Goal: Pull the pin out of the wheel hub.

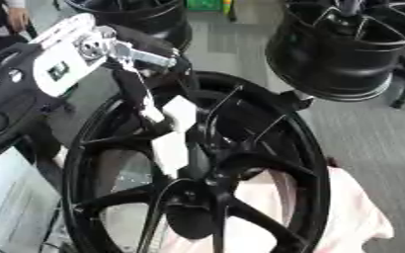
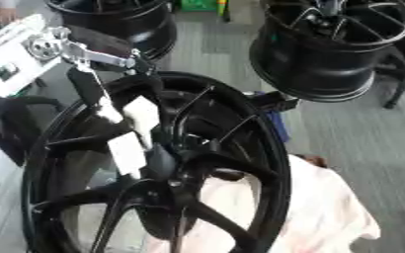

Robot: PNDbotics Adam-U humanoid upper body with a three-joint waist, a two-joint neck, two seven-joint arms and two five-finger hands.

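Black wheel hub (image 1: 240,163), on pink cloth (image 1: 353,212), is reached into by left hand (image 1: 167,131); finger state can't be told.

The left hand (image 1: 167,133) reaches down from the upper left into the wheel (image 1: 309,163), its fingers among the spokes (image 1: 258,165) near the hub (image 1: 193,207). Spokes close in below it and to its right, with narrow gaps between them. The rim arches just below the wrist. Up and right of the hand, a second wheel (image 1: 344,54) hangs near the rim; grey floor (image 1: 379,138) lies open between them. A pale cloth (image 1: 357,207) fills the lower right.
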